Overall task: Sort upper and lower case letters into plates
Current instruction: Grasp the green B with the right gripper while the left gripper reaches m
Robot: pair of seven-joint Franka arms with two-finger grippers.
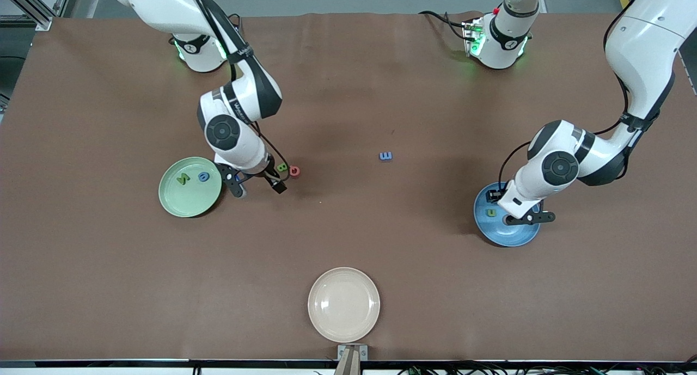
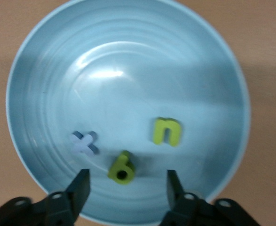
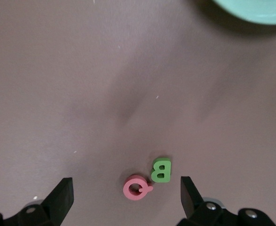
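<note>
The pale mint green plate [image 1: 185,203] holds a green Y [image 1: 183,178] and a blue o [image 1: 203,176]. My right gripper [image 1: 259,189] hangs open and empty beside it, over a green B [image 3: 161,170] and a pink Q [image 3: 137,187] that lie touching on the table. The blue plate [image 1: 509,239] holds a lavender x [image 2: 85,142], a lime b [image 2: 122,168] and a lime n [image 2: 166,131]. My left gripper [image 2: 126,186] is open and empty above that plate, near the b. A blue m [image 1: 385,156] lies alone mid-table.
A cream-white plate [image 1: 343,304] sits near the table's front edge, nearer the front camera than everything else. The mint plate's rim [image 3: 255,12] shows in the right wrist view. Brown cloth covers the table.
</note>
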